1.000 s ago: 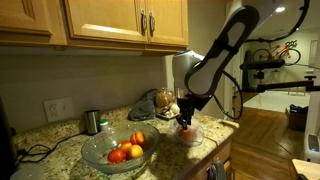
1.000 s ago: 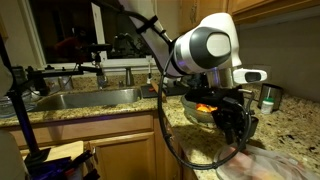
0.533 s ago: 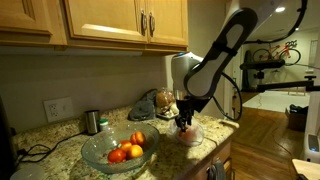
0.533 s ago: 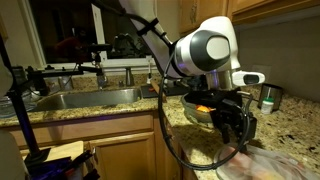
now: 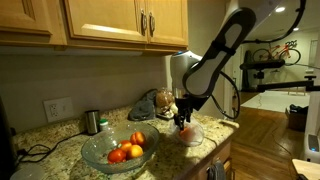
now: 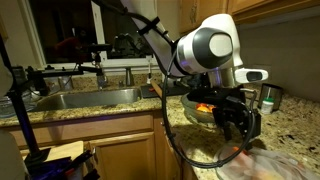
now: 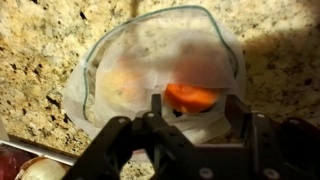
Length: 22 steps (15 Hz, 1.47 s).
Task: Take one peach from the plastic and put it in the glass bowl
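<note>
The clear plastic bag [image 7: 130,60] lies on the granite counter, with a blurred peach [image 7: 122,85] still under the plastic. My gripper [image 7: 197,108] hangs right over the bag, its fingers partly open over a bright orange peach [image 7: 190,95]. In both exterior views the gripper [image 5: 183,119] [image 6: 240,124] is just above the bag [image 5: 191,136] [image 6: 280,165]. The glass bowl [image 5: 95,152] stands beside it on the counter and holds several peaches [image 5: 128,150]. It also shows behind the gripper in an exterior view [image 6: 192,110].
A metal cup [image 5: 92,121] and a brown bag [image 5: 150,103] stand by the back wall. A white cylinder [image 5: 180,72] is behind the arm. A sink [image 6: 85,97] lies along the counter. The counter's front edge [image 5: 205,152] is close to the plastic bag.
The gripper has shifted a little sideways. The bowl and bag have not moved.
</note>
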{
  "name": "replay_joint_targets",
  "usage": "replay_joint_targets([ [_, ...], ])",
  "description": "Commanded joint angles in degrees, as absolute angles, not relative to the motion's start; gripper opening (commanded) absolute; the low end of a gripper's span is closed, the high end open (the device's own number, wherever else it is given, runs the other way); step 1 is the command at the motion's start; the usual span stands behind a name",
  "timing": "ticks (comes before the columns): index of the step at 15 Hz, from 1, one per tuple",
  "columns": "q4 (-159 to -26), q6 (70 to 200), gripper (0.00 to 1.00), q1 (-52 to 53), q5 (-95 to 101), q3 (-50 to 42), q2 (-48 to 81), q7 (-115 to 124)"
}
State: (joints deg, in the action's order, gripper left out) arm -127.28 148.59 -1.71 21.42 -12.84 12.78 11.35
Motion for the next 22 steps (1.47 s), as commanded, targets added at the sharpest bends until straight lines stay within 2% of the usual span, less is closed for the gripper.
replay_joint_targets([
  [1, -126.2, 146.7, 0.67, -2.5, 22.8, -13.0, 12.9, 11.2],
  [22, -123.9, 146.0, 0.67, -2.3, 22.4, -11.9, 15.5, 9.8],
])
